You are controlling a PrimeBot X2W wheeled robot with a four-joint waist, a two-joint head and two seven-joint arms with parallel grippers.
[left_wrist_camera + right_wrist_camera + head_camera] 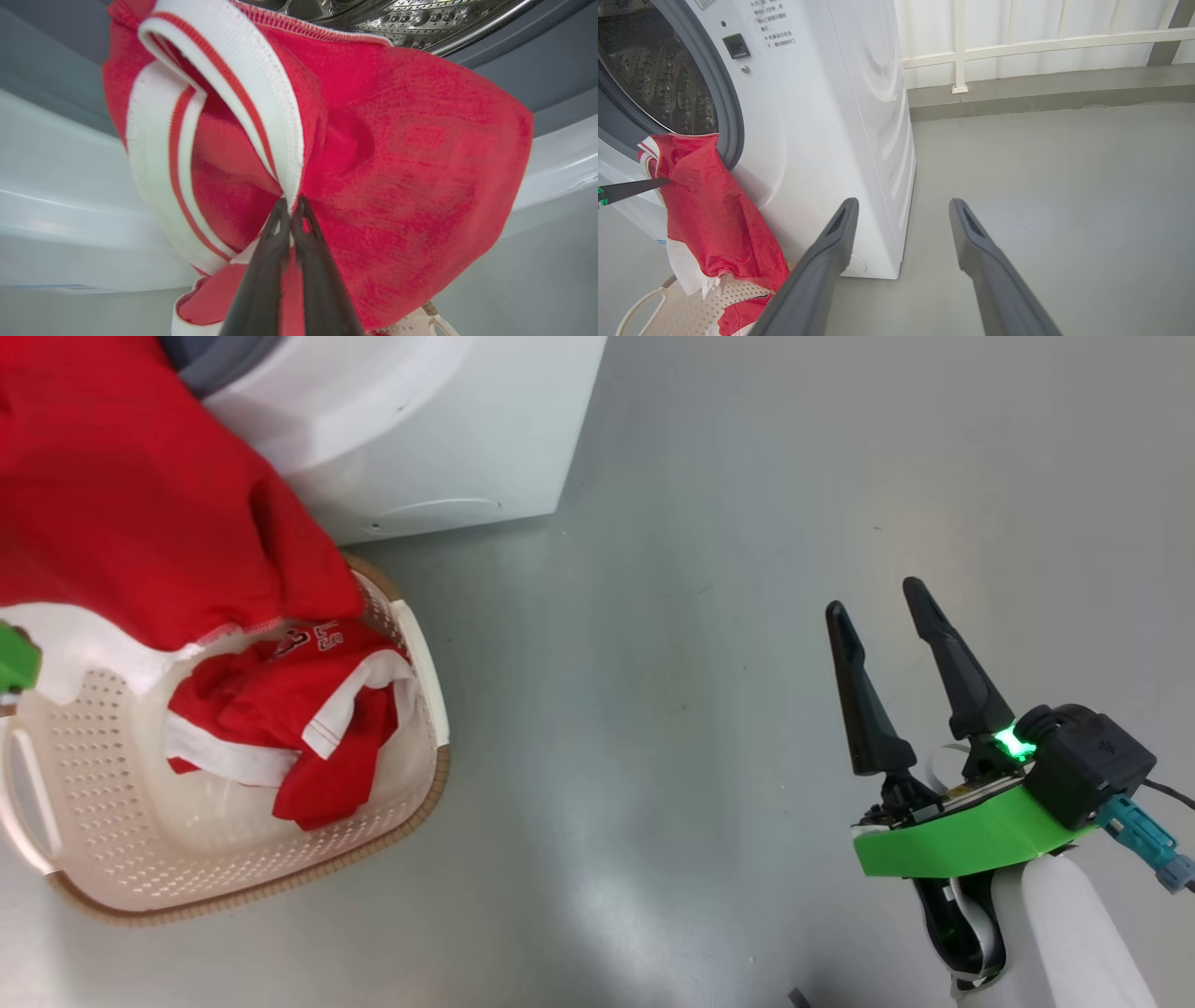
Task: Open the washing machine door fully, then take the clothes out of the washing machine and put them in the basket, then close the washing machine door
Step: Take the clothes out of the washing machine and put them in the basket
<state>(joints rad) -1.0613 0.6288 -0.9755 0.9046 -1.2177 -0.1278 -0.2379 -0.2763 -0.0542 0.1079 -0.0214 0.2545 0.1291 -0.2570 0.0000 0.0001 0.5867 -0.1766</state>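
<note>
Your left gripper [290, 205] pinches the garment's [397, 163] trim tight to pull it over the basket [93, 756]; your right gripper [872, 595] idles wide, empty.

We're seeing right gripper [872, 596]: black tapering fingers [864, 700] above green bracket [962, 835], black box [1088, 761], teal plug [1144, 840] beside, white forearm [1074, 933] below.

You have bright, even light, with only soft shadows. The floor [700, 616] carries a pale glare patch near the bottom edge of the head view, and the washing machine [822, 116] shines in streaks. In the left wrist view the clothes [397, 186] sit close to the lens and look soft and grainy (the stitching is readable). Both wrist views bend straight lines at their edges.
</note>
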